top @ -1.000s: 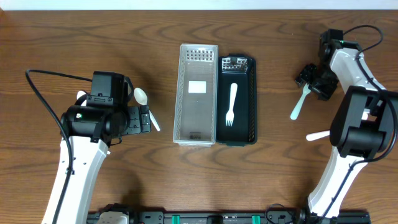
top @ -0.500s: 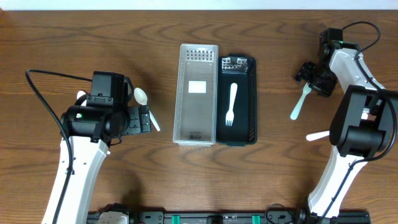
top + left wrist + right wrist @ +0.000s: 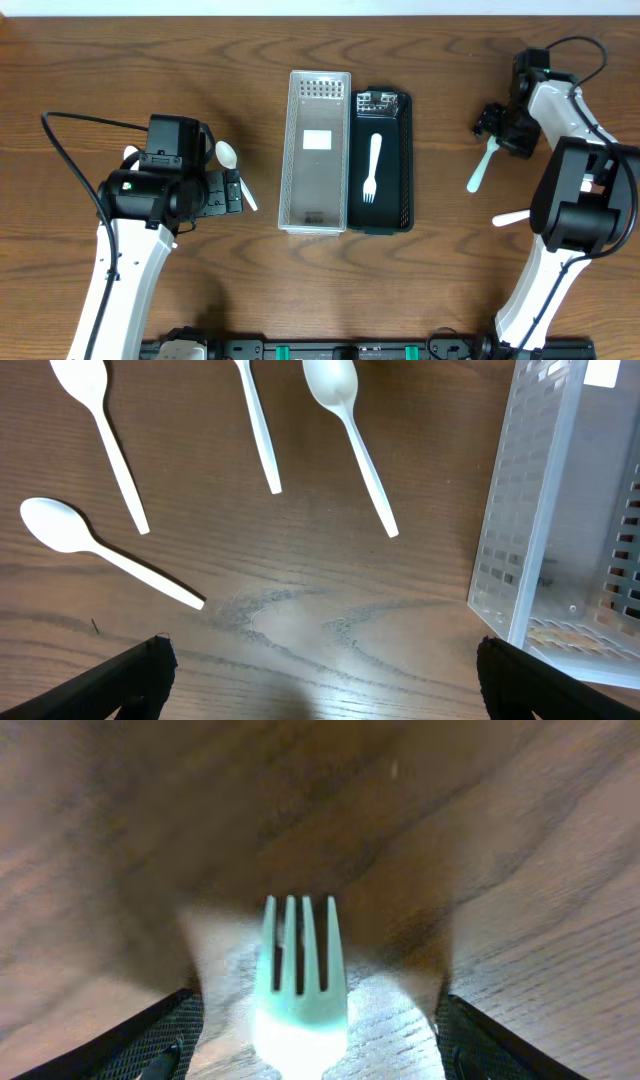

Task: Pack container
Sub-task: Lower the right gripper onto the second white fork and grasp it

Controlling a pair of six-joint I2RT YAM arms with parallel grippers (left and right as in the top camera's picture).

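The brown wooden counter (image 3: 200, 60) carries two containers side by side at its middle: a long clear perforated plastic bin (image 3: 290, 150), seemingly empty, and, touching it on the side toward the right edge, a black perforated plastic tray (image 3: 408, 160) with one white plastic fork (image 3: 373, 165) lying in it.

The main risk sits near the far right corner. There the right claw (image 3: 495, 125) hangs low over a pale plastic fork (image 3: 298, 990) that lies flat on the wood. A thin, flat handle gives the fingers little to catch. They could skid on the counter, or pinch only the tined end, so the fork swings or drops short of the black tray.

That claw is spread wide, one finger on either side of the tines, gripping nothing. I cannot tell if it touches the fork.

Toward the left edge, the left claw (image 3: 320, 680) is likewise released and empty, above four white plastic spoons (image 3: 350, 440).
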